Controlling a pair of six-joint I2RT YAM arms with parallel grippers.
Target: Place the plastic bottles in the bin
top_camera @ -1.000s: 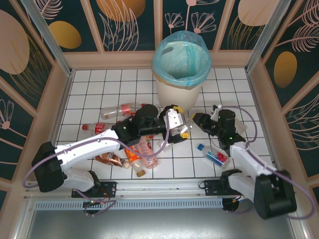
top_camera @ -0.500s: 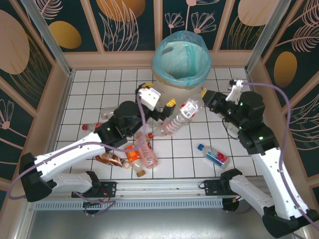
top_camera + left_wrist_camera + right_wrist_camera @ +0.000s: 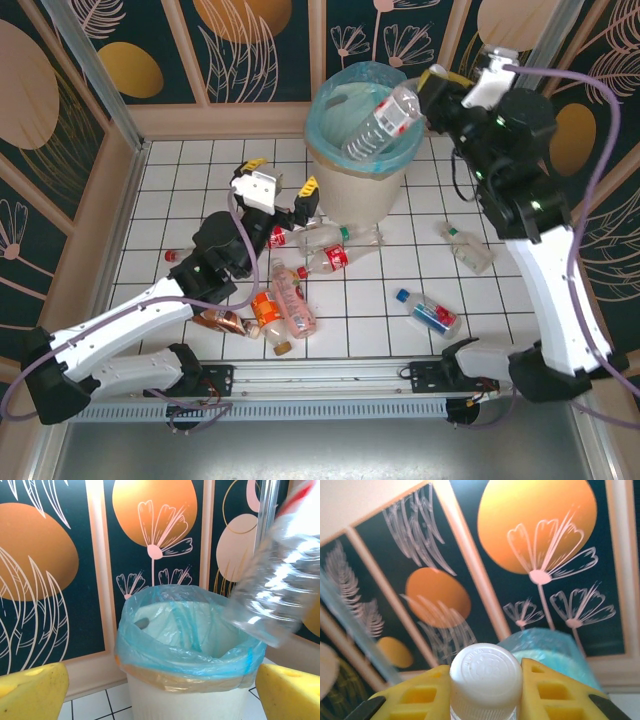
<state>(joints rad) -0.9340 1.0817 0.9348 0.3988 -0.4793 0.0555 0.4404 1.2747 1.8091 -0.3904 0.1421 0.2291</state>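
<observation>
— Where is the bottle that the right gripper (image 3: pixel 431 88) carries?
— It is pinched by its white cap (image 3: pixel 486 680) between the yellow fingers (image 3: pixel 420 697), which stand narrow. The clear bottle (image 3: pixel 380 122), red-labelled, hangs tilted over the mouth of the bin (image 3: pixel 352 195), base lowest, above the rim on its right side.
— And the bin itself?
— A round cream basket near the back wall, lined with a blue-green bag (image 3: pixel 150 650) folded over the rim. Pale folds of liner show inside; whether anything lies at the bottom cannot be told.
— The left gripper (image 3: pixel 283 177)?
— Spread wide, holding nothing, raised just in front of the bin and facing it.
— The other bottles?
— On the white tiles (image 3: pixel 200 165). A pink bottle (image 3: pixel 296 308), an orange bottle (image 3: pixel 264 308) and a brown bottle (image 3: pixel 220 320) lie close together on the left. A second red-labelled bottle (image 3: pixel 336 257) lies near the bin's foot. A clear bottle (image 3: pixel 467 246) and a blue-labelled bottle (image 3: pixel 428 312) lie apart on the right.
</observation>
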